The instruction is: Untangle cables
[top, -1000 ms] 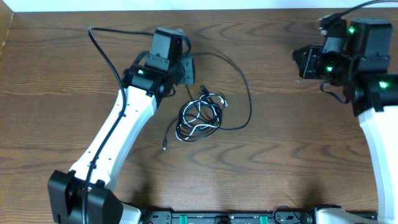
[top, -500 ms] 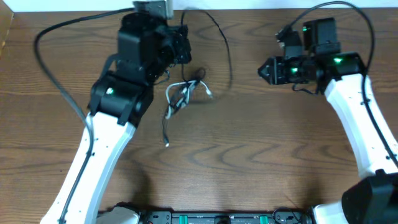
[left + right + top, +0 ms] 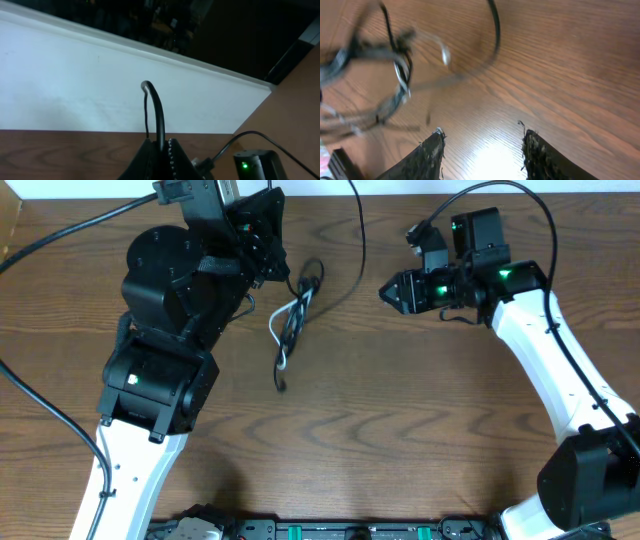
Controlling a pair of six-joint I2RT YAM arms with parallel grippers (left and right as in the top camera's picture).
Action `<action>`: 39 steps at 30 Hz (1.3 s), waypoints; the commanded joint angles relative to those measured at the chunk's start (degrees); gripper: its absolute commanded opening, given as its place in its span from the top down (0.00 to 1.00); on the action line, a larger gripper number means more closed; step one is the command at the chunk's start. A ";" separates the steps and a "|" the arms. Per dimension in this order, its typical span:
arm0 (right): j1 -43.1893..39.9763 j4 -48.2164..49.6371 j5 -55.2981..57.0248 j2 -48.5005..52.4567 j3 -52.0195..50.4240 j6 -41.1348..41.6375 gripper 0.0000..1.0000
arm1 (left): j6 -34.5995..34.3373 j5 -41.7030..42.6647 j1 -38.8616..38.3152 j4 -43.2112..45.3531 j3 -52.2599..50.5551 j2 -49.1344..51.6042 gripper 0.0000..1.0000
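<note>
Item: my left claw (image 3: 161,143), clamped tight on one black strand of the cables (image 3: 293,315); right claw (image 3: 482,135) half-spread, empty. Hazard: pulling upward could cinch the hanging tangle tighter.

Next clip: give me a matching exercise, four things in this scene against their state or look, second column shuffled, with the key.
1. left gripper
2. right gripper
3. cable bundle
4. table

A. fingers apart, nothing between them
B. brown wood grain
C. shut on a black cable
D. hanging in a looped tangle

Pairs: 1-C, 2-A, 3-D, 4-B.
</note>
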 commanded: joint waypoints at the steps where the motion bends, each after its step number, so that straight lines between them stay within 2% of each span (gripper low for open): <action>1: 0.79 1.22 -0.85 1.09 0.46 6.05 0.49 | -3.45 0.46 0.24 1.01 1.70 -0.42 0.92; 4: 1.53 1.84 2.16 2.43 0.46 15.41 0.49 | -3.58 0.11 0.24 1.68 1.70 -0.42 0.92; 10: 4.22 3.80 3.17 6.64 0.44 26.95 0.47 | -3.58 0.04 0.24 1.99 1.70 -0.39 0.93; 16: 7.89 6.45 3.52 10.01 0.44 33.64 0.45 | -3.58 0.04 0.24 1.36 1.70 -0.42 0.92; 20: 10.32 8.00 7.63 11.63 0.42 41.00 0.45 | -3.58 0.07 0.24 1.29 1.70 -0.39 0.92; 24: 12.28 11.21 11.32 12.72 0.42 46.14 0.36 | -3.58 0.07 0.24 1.25 1.70 -0.39 0.93; 30: 14.32 18.25 13.14 14.97 0.42 49.16 0.35 | -3.58 0.07 0.24 0.87 1.70 -0.39 0.92; 37: 15.63 16.52 15.04 17.51 0.37 51.06 0.43 | -3.56 0.07 0.26 0.72 1.70 -0.39 0.93; 39: 15.63 16.44 15.04 18.10 0.37 50.95 0.55 | -3.56 0.07 0.24 0.72 1.70 -0.39 0.93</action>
